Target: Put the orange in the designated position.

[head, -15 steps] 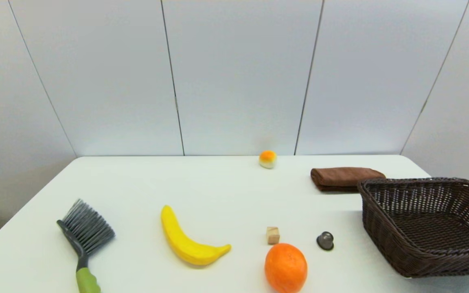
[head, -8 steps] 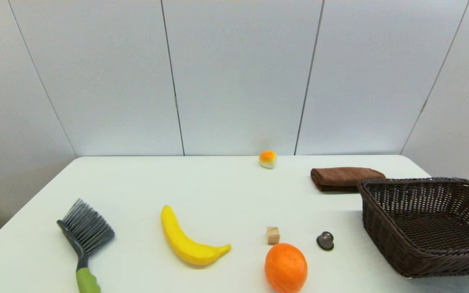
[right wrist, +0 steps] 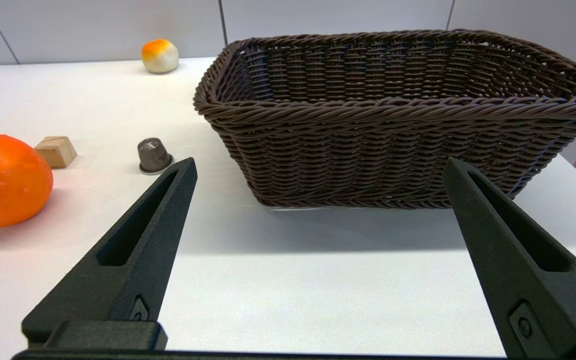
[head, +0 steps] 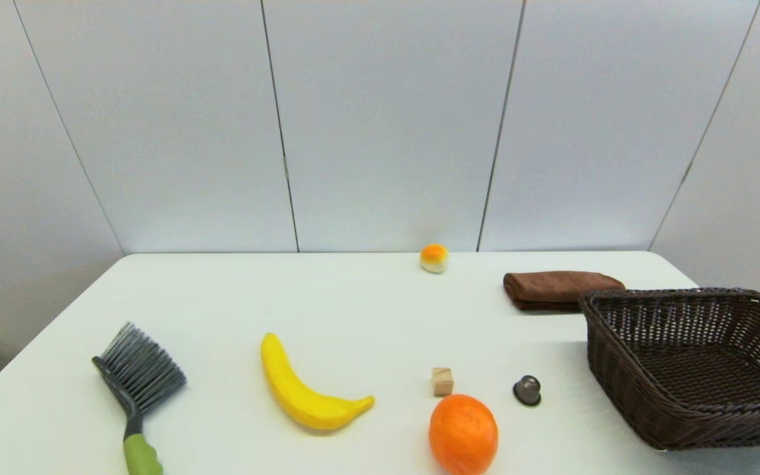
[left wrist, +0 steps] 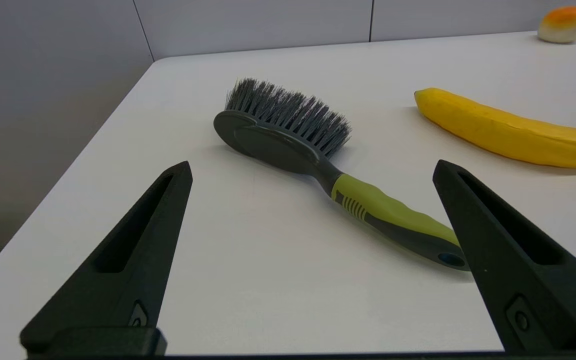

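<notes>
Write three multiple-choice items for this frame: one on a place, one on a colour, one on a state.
1. What lies nearest the orange?
A. wooden cube
B. brush
C. brown cloth

2. What colour is the brush handle?
A. red
B. green
C. blue

3. How is the right tool?
A. shut on the orange
B. shut, empty
C. open, empty

Answers:
1 A: the cube sits just behind the orange in the head view.
2 B: the handle shows green in the left wrist view.
3 C: its fingers stand wide apart with only table and wicker basket between them.
</notes>
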Robot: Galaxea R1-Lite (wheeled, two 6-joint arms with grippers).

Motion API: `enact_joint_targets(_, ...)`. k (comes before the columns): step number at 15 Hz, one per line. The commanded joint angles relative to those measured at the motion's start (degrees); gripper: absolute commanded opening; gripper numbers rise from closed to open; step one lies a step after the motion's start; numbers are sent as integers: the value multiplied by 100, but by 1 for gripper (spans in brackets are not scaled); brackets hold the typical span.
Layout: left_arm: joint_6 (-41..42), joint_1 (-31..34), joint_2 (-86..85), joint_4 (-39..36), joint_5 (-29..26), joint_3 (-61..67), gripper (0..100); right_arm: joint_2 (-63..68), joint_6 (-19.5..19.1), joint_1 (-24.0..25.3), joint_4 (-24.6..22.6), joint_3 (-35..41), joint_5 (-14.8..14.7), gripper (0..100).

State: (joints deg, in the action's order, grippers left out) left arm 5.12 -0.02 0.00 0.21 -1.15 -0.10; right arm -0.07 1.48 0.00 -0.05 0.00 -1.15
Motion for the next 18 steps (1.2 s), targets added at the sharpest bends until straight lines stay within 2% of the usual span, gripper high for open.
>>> enact_joint_targets(1,-46,-6,0,6,-8,1,100,-1,2,0,-4,0,0,100)
enact_joint_targets(18,-81,2,0,14,-8,1,100,-1,2,0,-4,0,0,100)
